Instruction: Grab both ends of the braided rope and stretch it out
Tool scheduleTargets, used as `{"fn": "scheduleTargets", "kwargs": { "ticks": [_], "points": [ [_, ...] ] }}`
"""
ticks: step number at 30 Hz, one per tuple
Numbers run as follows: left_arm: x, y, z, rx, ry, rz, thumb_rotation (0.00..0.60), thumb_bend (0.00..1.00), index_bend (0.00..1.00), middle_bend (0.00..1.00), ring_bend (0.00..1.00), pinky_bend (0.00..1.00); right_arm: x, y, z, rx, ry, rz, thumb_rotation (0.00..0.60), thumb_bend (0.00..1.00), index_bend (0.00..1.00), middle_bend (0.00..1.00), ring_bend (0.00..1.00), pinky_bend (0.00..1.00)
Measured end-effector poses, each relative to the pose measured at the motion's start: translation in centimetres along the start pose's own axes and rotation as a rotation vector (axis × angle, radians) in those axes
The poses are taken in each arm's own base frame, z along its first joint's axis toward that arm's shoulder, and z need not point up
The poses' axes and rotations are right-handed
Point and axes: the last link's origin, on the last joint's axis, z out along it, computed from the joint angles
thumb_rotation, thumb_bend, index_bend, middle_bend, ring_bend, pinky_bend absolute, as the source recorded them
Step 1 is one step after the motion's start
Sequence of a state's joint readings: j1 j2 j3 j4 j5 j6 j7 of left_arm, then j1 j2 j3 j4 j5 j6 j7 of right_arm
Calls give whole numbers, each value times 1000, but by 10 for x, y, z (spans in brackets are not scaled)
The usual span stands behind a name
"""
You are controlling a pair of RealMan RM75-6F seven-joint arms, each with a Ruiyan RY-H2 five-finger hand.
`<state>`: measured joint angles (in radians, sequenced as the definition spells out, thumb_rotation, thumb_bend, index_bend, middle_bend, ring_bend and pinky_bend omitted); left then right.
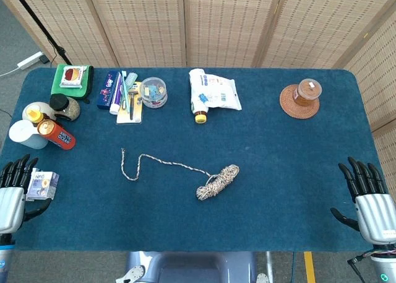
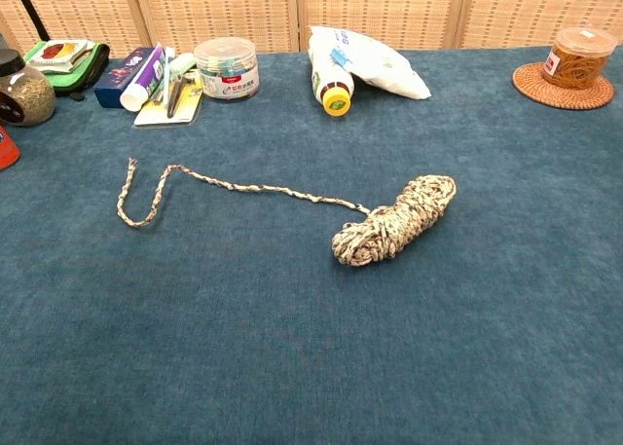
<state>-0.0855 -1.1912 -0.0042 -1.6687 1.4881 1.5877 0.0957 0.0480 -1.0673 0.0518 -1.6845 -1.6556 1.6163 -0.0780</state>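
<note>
Both hands rest with fingers spread and nothing in them — the left hand (image 1: 13, 193) at the table's eight o'clock edge, the right hand (image 1: 370, 199) at four o'clock. The braided rope (image 1: 216, 181) lies on the blue table (image 1: 297, 165) near centre, untouched: a bundled coil, with one loose strand trailing toward ten o'clock and ending in a hook-shaped bend. A small white box (image 1: 42, 185) sits just beside the left hand's fingers.

Along the far edge of the blue surface (image 1: 297, 171) sit a white pouch (image 1: 215, 91), a clear round tub (image 1: 153, 91), and a jar on a woven coaster (image 1: 299, 101); an orange can (image 1: 57, 134) lies far left.
</note>
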Motion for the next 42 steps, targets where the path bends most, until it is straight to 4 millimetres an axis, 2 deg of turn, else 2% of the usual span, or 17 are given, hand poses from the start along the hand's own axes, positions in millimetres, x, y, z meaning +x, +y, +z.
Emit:
{"fn": "scheduleTargets", "kwargs": {
  "ticks": [10, 19, 20, 22, 24, 26, 36, 42],
  "points": [
    [-4, 2, 0, -23, -15, 3, 600, 187, 0, 0, 0, 0, 0, -2, 0, 12, -11, 13, 600, 0, 0, 0, 0, 0],
    [-22, 16, 21, -106, -64, -24, 600, 187, 0, 0, 0, 0, 2, 1, 2, 4, -9, 29, 600, 0, 0, 0, 0, 0],
    [-24, 20, 25, -119, -69, -26, 600, 187, 22, 0, 0, 0, 2, 1, 2, 3, -10, 31, 600, 0, 0, 0, 0, 0],
    [-28, 28, 34, -146, -73, -25, 600, 190, 147, 0, 0, 0, 1, 2, 3, 1, -16, 35, 600, 0, 0, 0, 0, 0],
    [-33, 37, 45, -169, -80, -18, 600, 212, 365, 0, 0, 0, 0, 2, 4, 0, -24, 37, 600, 0, 0, 0, 0, 0],
    [-37, 43, 52, -178, -87, -3, 600, 231, 434, 0, 0, 0, -1, 3, 5, -2, -28, 39, 600, 0, 0, 0, 0, 0],
    [-66, 75, 85, -208, -155, 69, 600, 263, 457, 0, 0, 0, -2, 5, 7, -5, -41, 49, 600, 0, 0, 0, 0, 0],
    [-86, 87, 99, -218, -207, 76, 600, 299, 467, 0, 0, 0, -3, 5, 8, -5, -48, 52, 600, 0, 0, 0, 0, 0]
  ]
}}
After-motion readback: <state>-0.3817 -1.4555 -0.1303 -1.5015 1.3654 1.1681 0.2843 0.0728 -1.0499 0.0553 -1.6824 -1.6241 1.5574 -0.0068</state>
